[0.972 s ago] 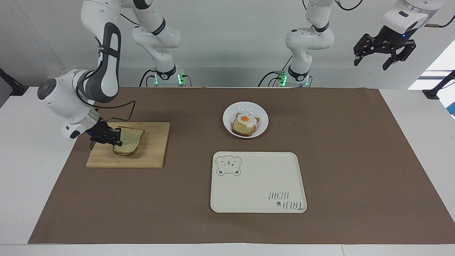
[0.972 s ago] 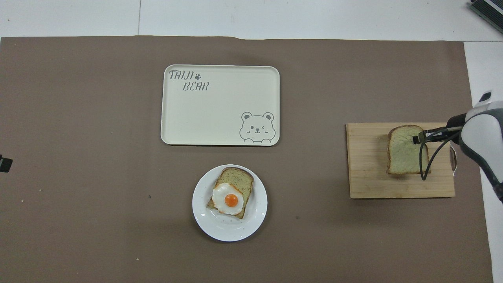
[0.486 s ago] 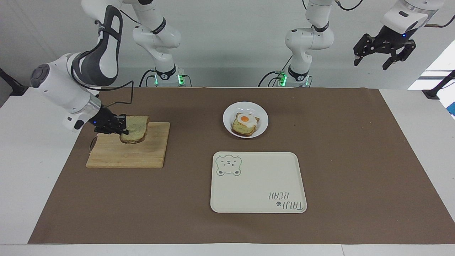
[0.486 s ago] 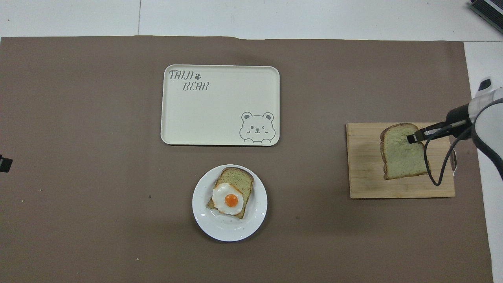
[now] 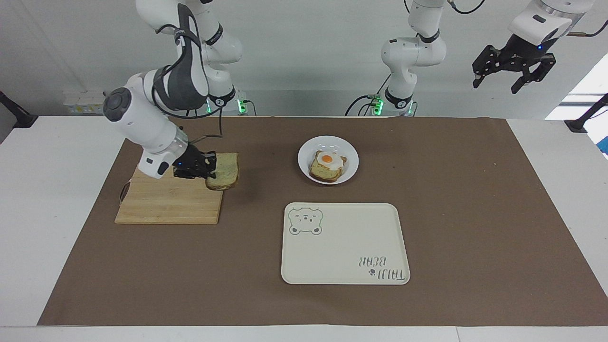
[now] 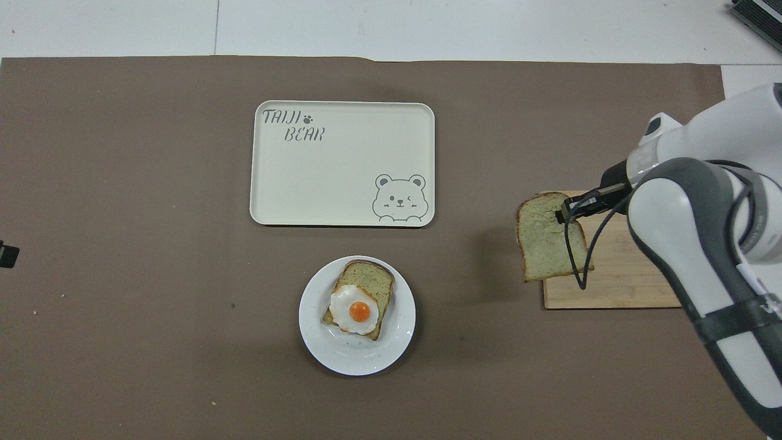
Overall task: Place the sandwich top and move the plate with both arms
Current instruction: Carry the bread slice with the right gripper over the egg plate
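Observation:
My right gripper (image 5: 209, 167) (image 6: 561, 215) is shut on the sandwich top (image 5: 224, 177) (image 6: 545, 237), a pale speckled slice with a brown crust. It holds the slice in the air over the edge of the wooden cutting board (image 5: 168, 202) (image 6: 611, 278) that faces the plate. The white plate (image 5: 350, 167) (image 6: 400, 348) stands near the table's middle and bears a bread slice with a fried egg (image 5: 329, 161) (image 6: 355, 309). My left gripper (image 5: 513, 76) is open and waits high above the left arm's end of the table.
A cream rectangular tray (image 5: 345, 243) (image 6: 342, 162) with a bear drawing lies farther from the robots than the plate. A brown mat (image 5: 475, 213) (image 6: 122, 214) covers the table.
My right gripper has lifted the sandwich top off the cutting board and carried it toward the plate, to the board's edge. The left arm has not moved.

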`<act>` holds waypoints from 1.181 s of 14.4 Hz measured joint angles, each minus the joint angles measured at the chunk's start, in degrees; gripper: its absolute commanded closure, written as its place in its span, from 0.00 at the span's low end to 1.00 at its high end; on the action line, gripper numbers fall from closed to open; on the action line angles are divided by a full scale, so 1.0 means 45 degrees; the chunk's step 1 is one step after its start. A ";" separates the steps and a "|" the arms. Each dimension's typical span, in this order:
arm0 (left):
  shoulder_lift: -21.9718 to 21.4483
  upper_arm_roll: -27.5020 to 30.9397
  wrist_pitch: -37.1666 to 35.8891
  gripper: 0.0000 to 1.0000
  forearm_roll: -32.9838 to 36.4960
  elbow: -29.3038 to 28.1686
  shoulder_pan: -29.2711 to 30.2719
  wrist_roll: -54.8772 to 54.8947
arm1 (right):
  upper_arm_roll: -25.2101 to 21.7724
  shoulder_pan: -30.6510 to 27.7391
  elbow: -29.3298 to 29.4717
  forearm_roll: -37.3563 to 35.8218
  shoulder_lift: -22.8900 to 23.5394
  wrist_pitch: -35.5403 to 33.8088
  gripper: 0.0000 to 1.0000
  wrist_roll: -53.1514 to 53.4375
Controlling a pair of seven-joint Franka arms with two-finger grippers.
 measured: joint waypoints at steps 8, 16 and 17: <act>0.0000 0.0001 0.0000 0.00 0.0000 0.0000 0.0000 0.0000 | 0.0077 0.3506 -0.0063 0.0494 0.0267 0.1530 1.00 0.4531; 0.0000 0.0001 0.0000 0.00 0.0000 0.0000 0.0000 0.0000 | 0.0088 0.5720 -0.0106 0.1907 0.1530 0.4113 1.00 0.6810; 0.0000 0.0001 0.0000 0.00 0.0000 0.0000 0.0000 0.0000 | 0.0091 0.6112 -0.0107 0.1909 0.1738 0.4266 1.00 0.7026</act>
